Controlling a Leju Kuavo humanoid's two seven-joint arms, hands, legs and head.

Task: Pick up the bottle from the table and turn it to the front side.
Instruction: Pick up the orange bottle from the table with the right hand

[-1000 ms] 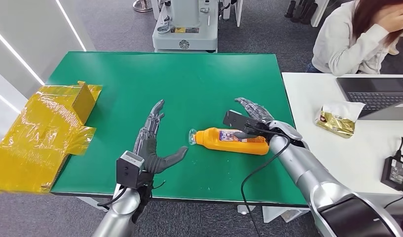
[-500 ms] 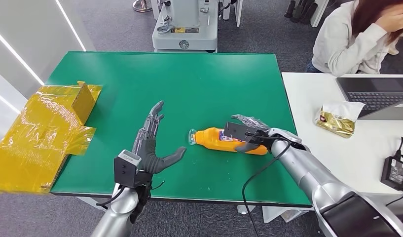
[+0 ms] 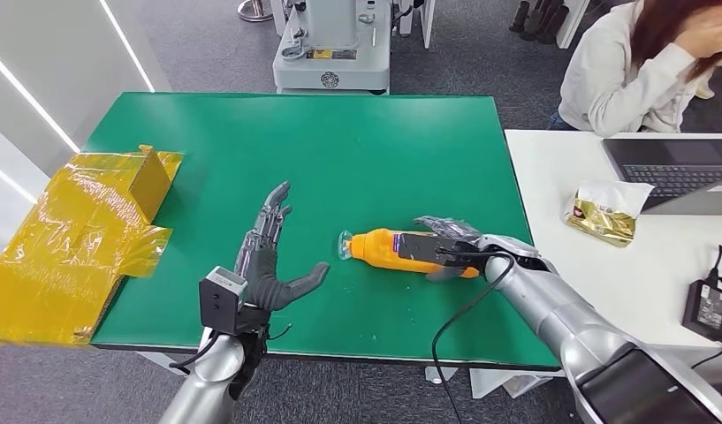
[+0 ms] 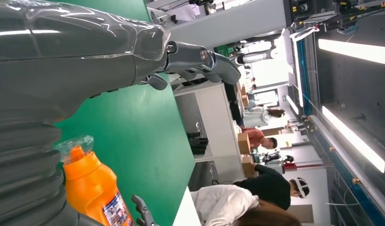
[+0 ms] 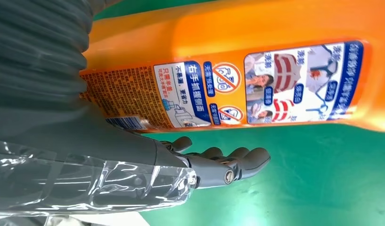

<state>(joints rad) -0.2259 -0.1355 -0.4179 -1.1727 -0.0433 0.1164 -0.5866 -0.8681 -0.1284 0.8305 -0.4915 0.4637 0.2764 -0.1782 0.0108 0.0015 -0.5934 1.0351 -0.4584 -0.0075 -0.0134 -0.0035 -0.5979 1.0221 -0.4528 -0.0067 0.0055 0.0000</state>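
An orange bottle lies on its side on the green table, its clear cap pointing towards my left hand. My right hand lies over the bottle's base end, fingers along the far side, thumb on the near side. In the right wrist view the printed label faces the camera, and the fingers sit beside the bottle with a strip of green between them. My left hand stands on edge a short way from the cap, fingers straight and apart, holding nothing. The left wrist view shows the bottle beyond the thumb.
A cardboard box wrapped in yellow tape overhangs the table's left edge. To the right, a white desk carries a laptop, a gold packet and a power adapter. A person sits behind it. A grey machine base stands beyond the table.
My right hand has come down from beside and above the bottle's base end until its fingers and thumb stand on either side of the bottle. The left hand has drifted slightly towards me. The bottle has stayed put.
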